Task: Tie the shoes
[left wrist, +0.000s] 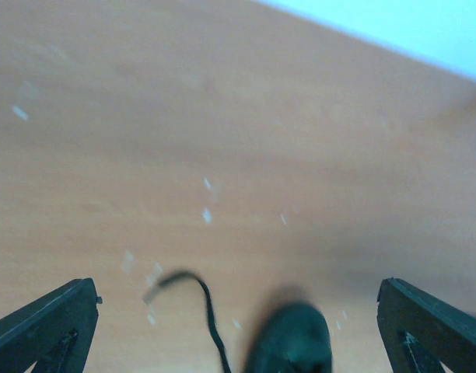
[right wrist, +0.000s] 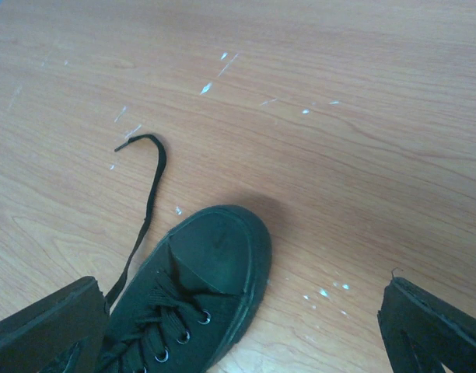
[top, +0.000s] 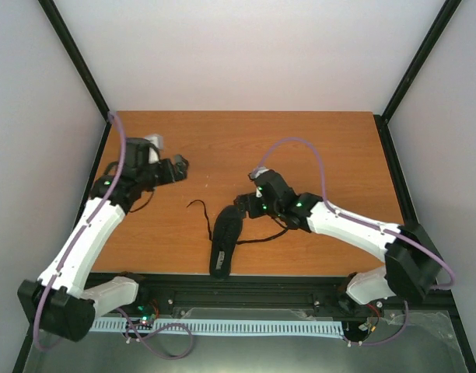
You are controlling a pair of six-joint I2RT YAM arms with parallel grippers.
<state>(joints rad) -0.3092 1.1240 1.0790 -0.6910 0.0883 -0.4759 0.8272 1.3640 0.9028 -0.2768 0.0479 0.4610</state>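
Black low-top sneaker (right wrist: 211, 287), untied, with one thin lace (right wrist: 148, 186) curling left of toe. Right gripper (top: 239, 203) wide, empty, above toe; left gripper (top: 181, 165) wide, empty, well apart from sneaker.

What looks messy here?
The shoe looks untied. One lace trails loose across the table, and a second lace sprawls out on the shoe's other side. No bow shows.

A small all-black low-top sneaker (top: 225, 242) sits sole-down by the middle of the table's (top: 339, 148) near edge, its toe towards the far edge. Its thin black laces (top: 197, 208) lie loose, one trailing left with a hooked end, another right.
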